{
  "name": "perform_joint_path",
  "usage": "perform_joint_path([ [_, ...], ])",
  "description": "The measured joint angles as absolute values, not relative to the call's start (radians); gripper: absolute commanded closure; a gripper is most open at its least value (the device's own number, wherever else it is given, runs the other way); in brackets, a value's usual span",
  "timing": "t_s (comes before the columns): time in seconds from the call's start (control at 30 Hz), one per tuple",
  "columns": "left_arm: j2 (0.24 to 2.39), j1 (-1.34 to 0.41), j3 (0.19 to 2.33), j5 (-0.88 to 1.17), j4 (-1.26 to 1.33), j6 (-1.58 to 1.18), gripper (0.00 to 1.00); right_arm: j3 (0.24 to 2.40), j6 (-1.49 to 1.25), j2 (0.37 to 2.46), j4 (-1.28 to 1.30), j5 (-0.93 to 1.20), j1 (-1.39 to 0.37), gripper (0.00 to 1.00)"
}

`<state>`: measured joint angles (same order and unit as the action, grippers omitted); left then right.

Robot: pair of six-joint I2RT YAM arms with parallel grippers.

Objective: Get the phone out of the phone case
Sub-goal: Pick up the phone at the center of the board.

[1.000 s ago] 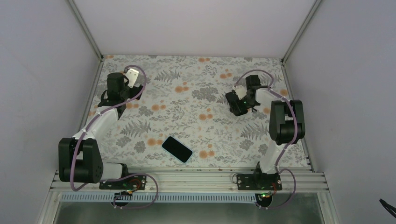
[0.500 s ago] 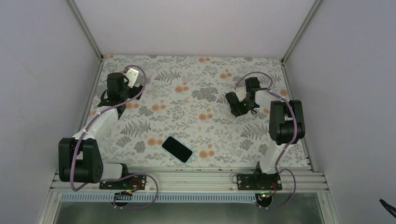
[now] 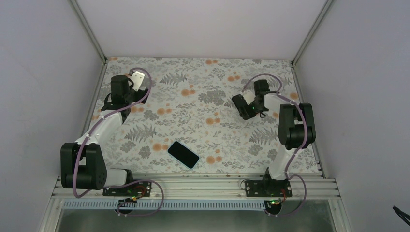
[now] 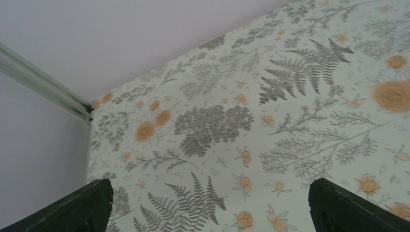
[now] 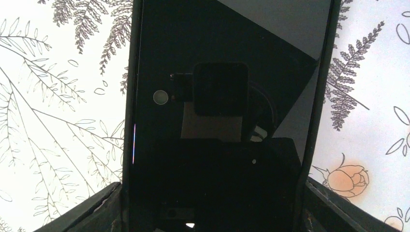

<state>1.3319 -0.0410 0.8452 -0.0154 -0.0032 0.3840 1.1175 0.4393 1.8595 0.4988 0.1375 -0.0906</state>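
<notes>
My right gripper (image 3: 243, 107) is at the right middle of the table, shut on a black glossy phone (image 5: 227, 96). In the right wrist view the phone fills the space between my two fingers (image 5: 94, 210), and its screen reflects the camera. A dark flat slab with a pale blue rim (image 3: 183, 154) lies on the floral table (image 3: 193, 116) near the front middle; I cannot tell whether it is the empty case. My left gripper (image 3: 118, 83) is at the far left, open and empty. Its fingertips (image 4: 89, 205) stand wide apart over the bare cloth.
Grey walls close the table on the left, back and right, with metal corner posts (image 3: 89, 29). An aluminium rail (image 3: 193, 186) carrying the two arm bases runs along the near edge.
My right gripper has just closed on the phone. The left arm and the slab on the table have not moved.
</notes>
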Motion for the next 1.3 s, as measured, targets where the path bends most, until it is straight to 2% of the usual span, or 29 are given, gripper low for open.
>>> perform_joint_path([
  [0.17,1.335,-0.041,0.853,0.091,-0.060,0.406,0.00,1.090,0.447,1.839,0.468,0.140,-0.091,0.50],
  [0.27,1.370,-0.049,0.930,0.208,-0.167,0.430,0.00,1.064,0.459,1.807,0.482,0.137,-0.098,0.53],
  [0.67,1.744,-0.177,1.619,0.614,-0.659,0.456,0.00,1.027,0.479,1.559,0.575,0.148,-0.280,0.59],
  [0.97,2.144,-0.221,2.009,0.859,-1.011,0.411,0.00,1.074,0.474,1.534,0.606,0.146,-0.433,0.65],
  [1.3,2.300,-0.299,2.091,0.959,-1.235,0.435,0.00,1.162,0.458,1.562,0.598,0.134,-0.555,0.64],
])
